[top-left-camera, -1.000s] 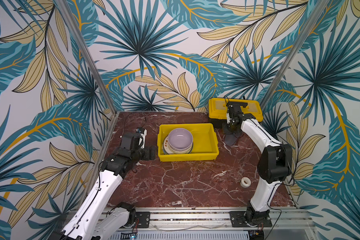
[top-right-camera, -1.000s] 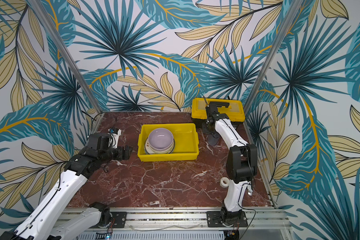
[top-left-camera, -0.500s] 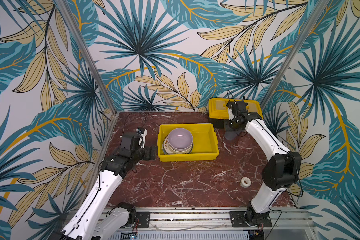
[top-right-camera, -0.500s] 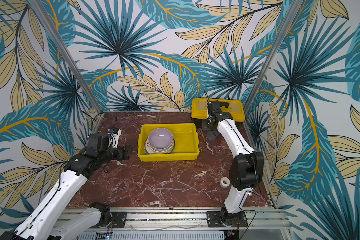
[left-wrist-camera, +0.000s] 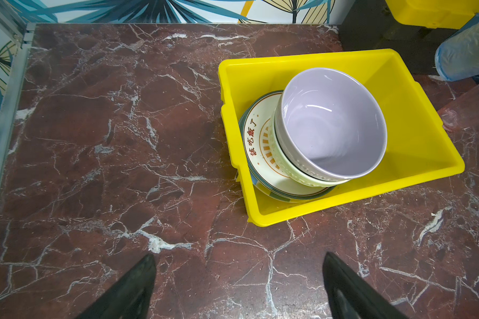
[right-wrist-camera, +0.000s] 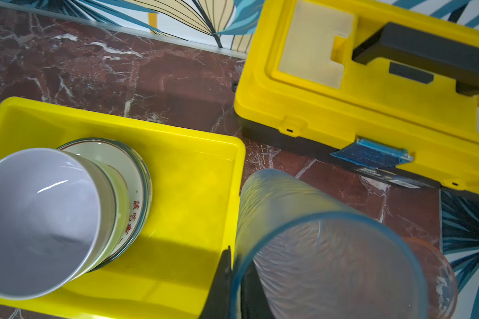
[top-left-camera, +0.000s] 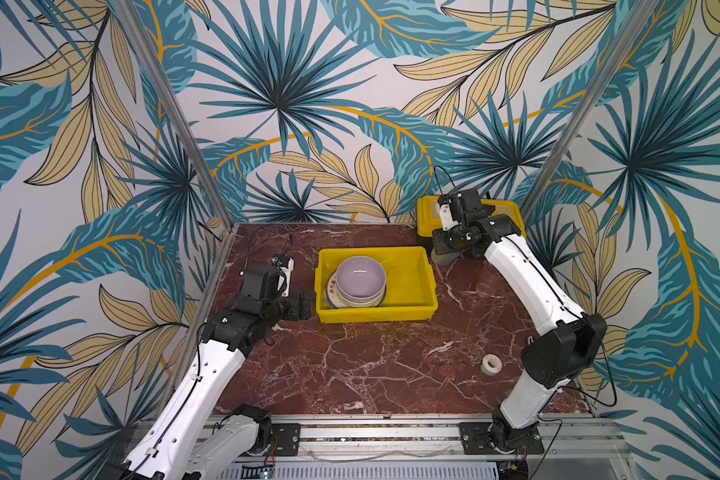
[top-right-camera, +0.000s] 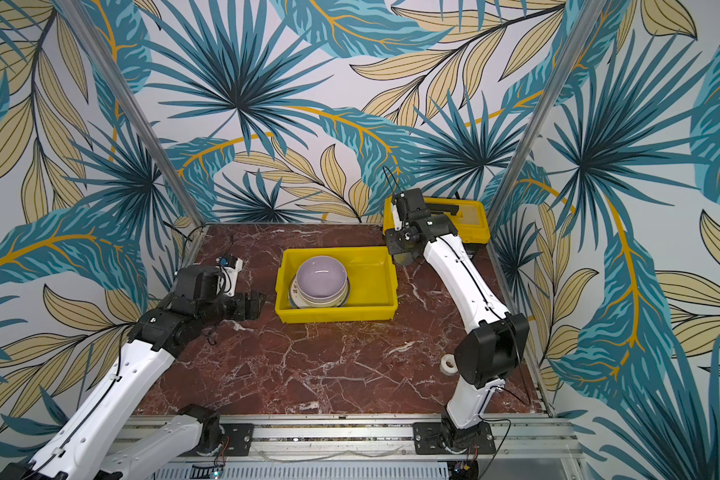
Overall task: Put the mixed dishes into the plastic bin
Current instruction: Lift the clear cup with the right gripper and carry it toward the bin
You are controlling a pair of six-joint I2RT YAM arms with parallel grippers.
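In both top views the dark red marble table (top-left-camera: 350, 365) carries the shallow bright yellow plastic bin (top-left-camera: 375, 313) in its middle. A yellow toolbox with a black handle (right-wrist-camera: 343, 110) sits at the back corner; that is not the goal. On the bin's left side a round lilac bowl (top-left-camera: 360, 276) sits in a pale green bowl (left-wrist-camera: 288, 168) on a stack of plates (left-wrist-camera: 260, 138). The bin's right half is bare. The right pincer (right-wrist-camera: 237, 281) is clenched on the rim of a clear bluish tumbler (right-wrist-camera: 302, 221), just outside the bin's far right corner. I think the job now is to carry it over the wall, go low over the bare half, keep away from the bowls, and only then let go. A pinkish tumbler (right-wrist-camera: 432, 265) waits on the table beside it. The left pincer (left-wrist-camera: 238, 258) is spread wide and holds nothing, near the bin's left wall
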